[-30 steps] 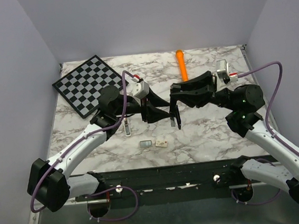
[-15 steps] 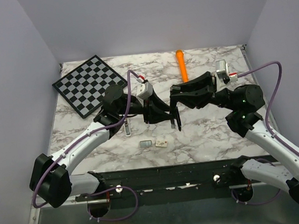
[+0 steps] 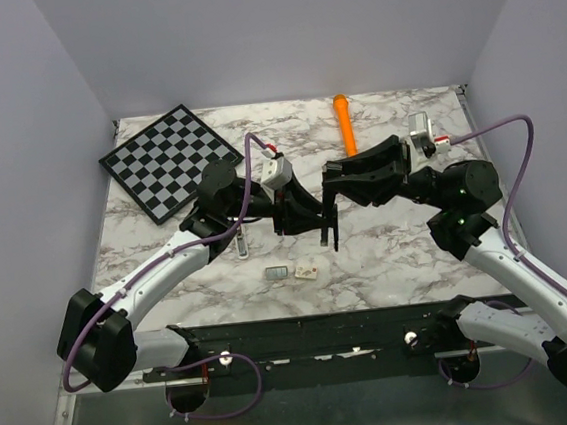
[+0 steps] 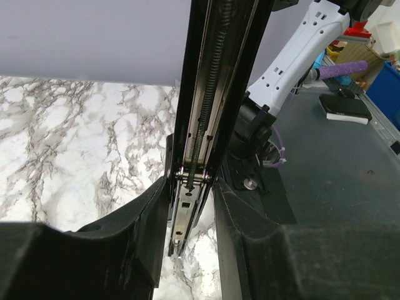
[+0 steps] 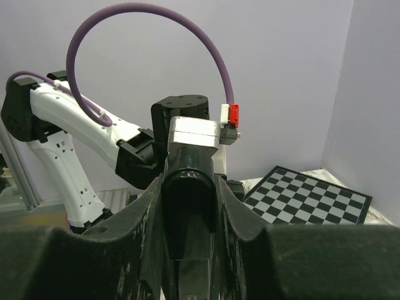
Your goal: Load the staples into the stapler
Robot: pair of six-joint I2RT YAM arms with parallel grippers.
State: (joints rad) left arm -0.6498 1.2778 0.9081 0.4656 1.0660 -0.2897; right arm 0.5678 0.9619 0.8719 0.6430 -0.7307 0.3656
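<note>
Right fingers (image 5: pixel 147 250) pinched stapler (image 4: pixel 203 94) body; left fingers (image 4: pixel 147 231) flanked its bared magazine rail, grip unclear. Staples (image 3: pixel 277 272) lay on table (image 3: pixel 408 251), 7 o'clock of stapler. Opening step, seemingly; next needed one hand freed for staples.

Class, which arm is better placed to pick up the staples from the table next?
Right, probably: the left fingers are closing on the stapler, to hold it up. The right fingers must let go of it first.
</note>
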